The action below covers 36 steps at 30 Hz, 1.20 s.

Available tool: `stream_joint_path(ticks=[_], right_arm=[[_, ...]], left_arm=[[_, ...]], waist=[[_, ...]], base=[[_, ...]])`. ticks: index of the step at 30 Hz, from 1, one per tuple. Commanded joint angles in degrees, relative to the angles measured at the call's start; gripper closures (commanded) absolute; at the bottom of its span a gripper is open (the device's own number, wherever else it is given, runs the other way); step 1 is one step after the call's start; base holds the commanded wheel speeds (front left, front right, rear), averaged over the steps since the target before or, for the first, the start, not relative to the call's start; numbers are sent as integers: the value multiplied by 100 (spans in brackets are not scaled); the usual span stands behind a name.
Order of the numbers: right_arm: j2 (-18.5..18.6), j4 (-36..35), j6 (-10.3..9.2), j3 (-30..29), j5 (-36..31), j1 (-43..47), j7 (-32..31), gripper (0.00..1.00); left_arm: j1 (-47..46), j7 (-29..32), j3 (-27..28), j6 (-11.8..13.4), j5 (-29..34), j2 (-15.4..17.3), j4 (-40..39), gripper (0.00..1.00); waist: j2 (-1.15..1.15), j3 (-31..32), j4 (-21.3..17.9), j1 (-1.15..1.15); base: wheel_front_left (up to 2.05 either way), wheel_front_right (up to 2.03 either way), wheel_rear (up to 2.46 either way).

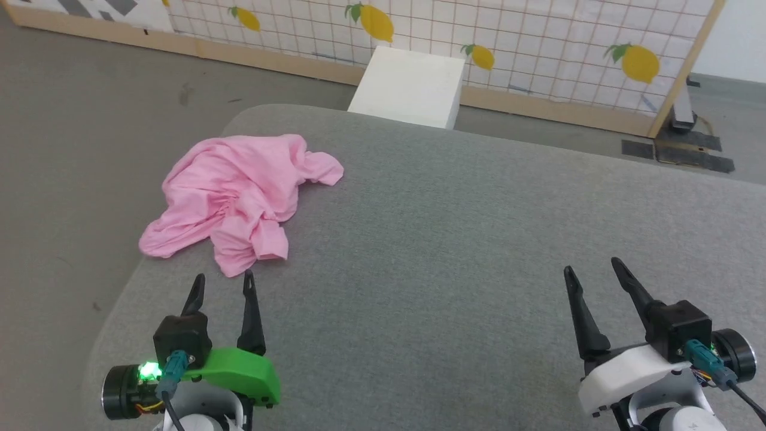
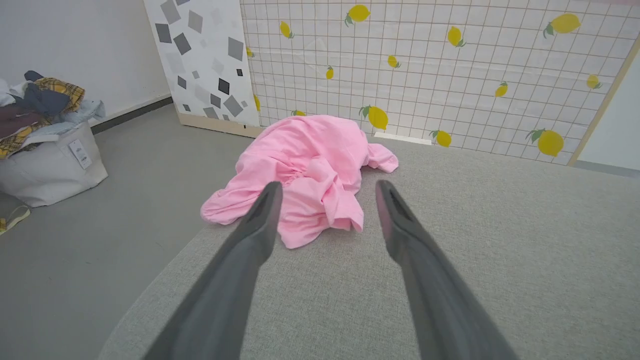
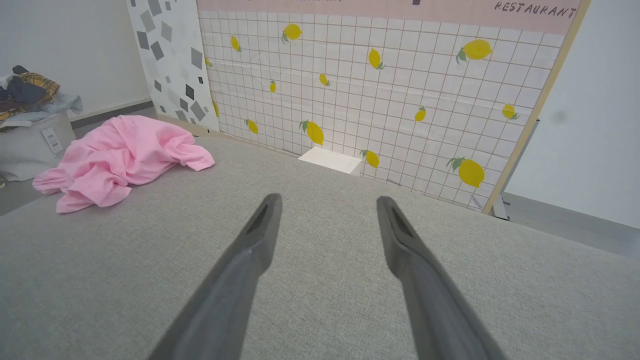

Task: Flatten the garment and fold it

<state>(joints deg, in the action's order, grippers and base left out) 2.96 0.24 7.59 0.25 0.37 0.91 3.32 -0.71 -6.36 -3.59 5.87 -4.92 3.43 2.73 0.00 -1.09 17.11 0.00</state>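
Note:
The pink garment (image 1: 236,194) lies crumpled in a heap at the far left of the grey cushioned table (image 1: 455,251), one lobe reaching the table's left edge. My left gripper (image 1: 222,276) stands open just short of the heap's near edge, nothing between its fingers. In the left wrist view the garment (image 2: 305,170) sits straight ahead beyond the open left gripper (image 2: 327,186). My right gripper (image 1: 591,265) is open at the lower right, far from the cloth. In the right wrist view the garment (image 3: 120,160) lies far left of the open right gripper (image 3: 327,200).
A white block (image 1: 410,87) stands on the floor behind the table, against a lemon-patterned panel (image 1: 538,48). A white bag heaped with clothes (image 2: 45,140) sits on the floor at the left. The table's rounded left edge drops to grey floor (image 1: 72,179).

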Motion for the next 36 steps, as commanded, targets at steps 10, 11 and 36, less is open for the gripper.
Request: stream_joint_path(ticks=[10, 11, 36], right_arm=[[-4, -30, -5, 9, 8, -56, 124, 0], [-4, -30, -5, 10, 10, -57, 130, 0], [-6, -70, -7, 38, -11, -67, 241, 0]], left_arm=[[56, -182, -25, 133, -69, 13, 62, 0], [59, -195, -27, 142, -75, 13, 68, 0], [172, -490, -66, 322, -234, 1, 119, 0]], waist=[[0, 14, 338, 0], [0, 12, 371, 0], [0, -50, 1113, 0]], base=[[0, 0, 0], [0, 0, 0], [0, 0, 0]])
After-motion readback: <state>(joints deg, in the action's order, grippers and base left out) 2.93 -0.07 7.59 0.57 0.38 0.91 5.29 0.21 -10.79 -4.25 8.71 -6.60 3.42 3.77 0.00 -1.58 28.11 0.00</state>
